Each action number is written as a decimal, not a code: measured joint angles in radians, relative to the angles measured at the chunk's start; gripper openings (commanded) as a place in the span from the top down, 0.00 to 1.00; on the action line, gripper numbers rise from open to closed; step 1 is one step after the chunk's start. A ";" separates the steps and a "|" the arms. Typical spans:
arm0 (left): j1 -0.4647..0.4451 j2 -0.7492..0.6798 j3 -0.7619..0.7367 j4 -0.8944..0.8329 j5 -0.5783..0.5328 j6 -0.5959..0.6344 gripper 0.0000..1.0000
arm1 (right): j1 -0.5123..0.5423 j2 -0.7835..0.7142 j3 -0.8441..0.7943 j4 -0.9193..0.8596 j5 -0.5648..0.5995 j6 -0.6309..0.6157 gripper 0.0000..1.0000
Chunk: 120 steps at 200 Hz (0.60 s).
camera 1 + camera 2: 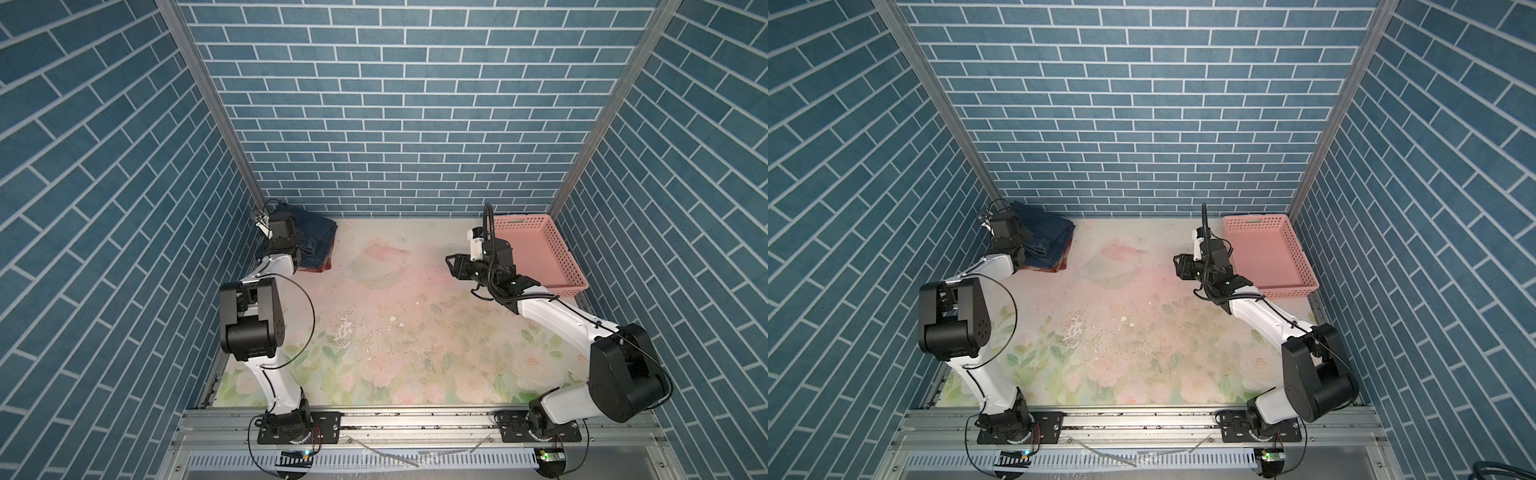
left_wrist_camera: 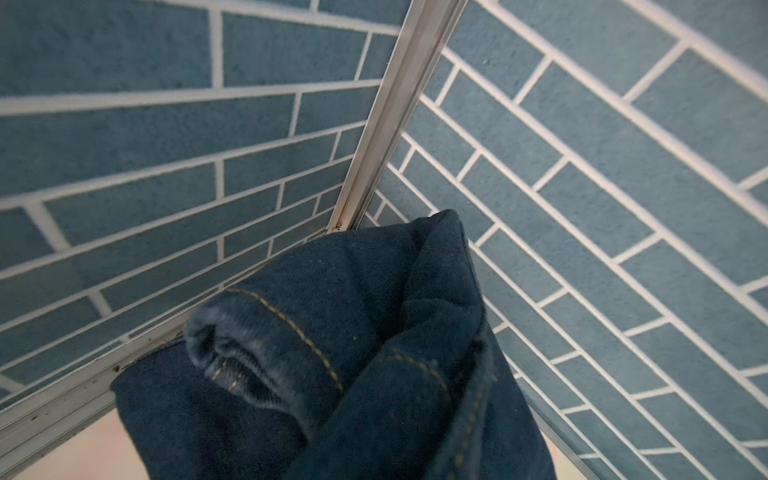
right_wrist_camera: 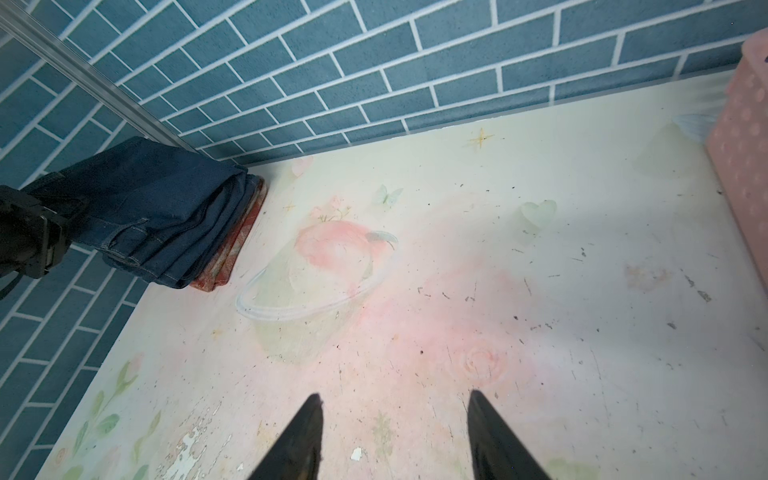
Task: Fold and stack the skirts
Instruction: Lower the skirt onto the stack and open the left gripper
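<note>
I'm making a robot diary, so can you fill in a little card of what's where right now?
Stack: far left corner, plaid skirt at the bottom, denim skirts on top
Left end effector: at the stack, seemingly pinching the top denim skirt; the grip itself is hidden
Right end effector: open, empty, above the table
Pink basket: far right, nothing in it

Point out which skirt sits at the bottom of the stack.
The rust-red plaid skirt: the only one not denim, it lies under both dark blue denim skirts, just its edge showing.
</note>
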 measured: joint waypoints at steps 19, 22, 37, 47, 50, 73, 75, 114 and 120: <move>0.012 0.021 0.000 -0.006 -0.003 0.017 0.91 | 0.002 0.000 0.000 0.000 0.000 0.000 0.44; 0.013 0.024 0.000 -0.009 -0.006 0.021 0.86 | 0.002 0.000 0.000 0.000 0.000 0.000 0.44; 0.015 0.035 0.003 -0.034 -0.020 0.044 0.57 | 0.002 0.000 0.000 0.000 0.000 0.000 0.44; 0.015 0.042 0.013 -0.060 -0.037 0.047 0.44 | 0.002 0.000 0.000 0.000 0.000 0.000 0.44; 0.016 0.045 0.018 -0.072 -0.040 0.061 0.40 | 0.002 0.000 0.000 0.000 0.000 0.000 0.44; 0.018 0.070 0.080 -0.184 -0.098 0.065 0.16 | 0.003 0.000 0.000 0.000 -0.001 0.000 0.44; 0.018 0.072 0.086 -0.195 -0.104 0.071 0.14 | 0.003 0.000 0.000 0.000 -0.001 0.000 0.44; 0.029 0.106 0.238 -0.449 -0.165 0.072 0.00 | 0.003 0.000 0.000 0.002 -0.008 0.001 0.43; 0.034 0.105 0.252 -0.477 -0.163 0.069 0.00 | 0.003 0.000 0.000 0.001 -0.010 0.001 0.42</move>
